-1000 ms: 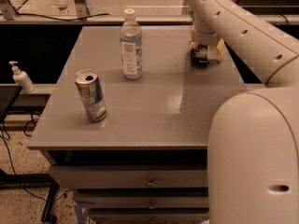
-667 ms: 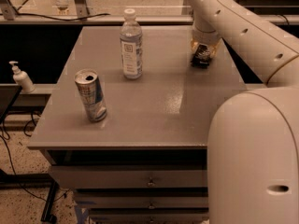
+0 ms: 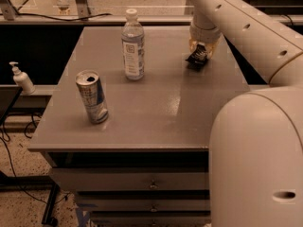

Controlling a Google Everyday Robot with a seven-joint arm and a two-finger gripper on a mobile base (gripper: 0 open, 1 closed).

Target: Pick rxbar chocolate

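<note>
The rxbar chocolate [image 3: 197,59], a small flat bar in a black wrapper with pale print, is at the far right of the grey table [image 3: 156,103]. My gripper [image 3: 202,51] comes down from above and is shut on the bar's upper end. The bar hangs tilted, with its lower end just above or touching the tabletop. The arm's cream links run from the gripper up and to the right across the view.
A clear water bottle [image 3: 133,45] with a white cap stands at the table's back middle. A silver and blue can [image 3: 92,97] stands at the front left. A hand-pump bottle [image 3: 21,78] sits off the table's left. Drawers [image 3: 151,183] are below the tabletop.
The gripper has closed in on the bar. The bar now sits tilted in the gripper instead of lying on the table. The bottle and can have not moved.
</note>
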